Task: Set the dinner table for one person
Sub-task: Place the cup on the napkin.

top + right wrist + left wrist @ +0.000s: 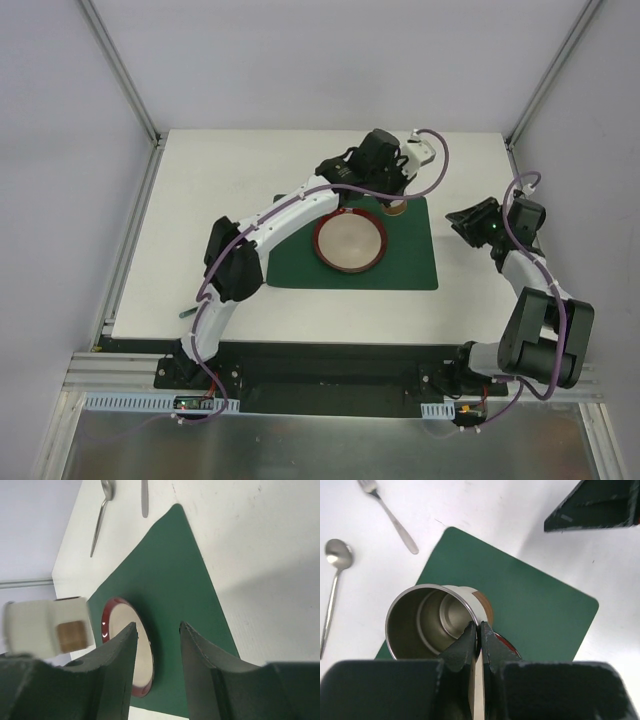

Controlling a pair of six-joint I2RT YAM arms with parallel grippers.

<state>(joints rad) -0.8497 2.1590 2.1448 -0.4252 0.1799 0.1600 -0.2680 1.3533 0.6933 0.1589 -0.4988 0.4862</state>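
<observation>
We start at the left, where the dinner table (190, 210) shows as a wide white top between metal rails, filling the middle of the overhead view. On its bare surface, in the left wrist view, a spoon (337, 555) lies furthest left and a fork (400, 530) just to its right, both off the dark green placemat (412, 262). The left arm reaches out over the table to the mat's far edge. There the left gripper (479, 626) pinches the wall of a steel cup (420, 625), one finger inside the rim and one outside, pressed close together. The cup hangs above the mat. Near it on the mat sits a red-rimmed plate (350, 243). Further right, beside the mat's right edge, the right gripper (157, 626) hovers with its jaws spread apart and nothing between them.
</observation>
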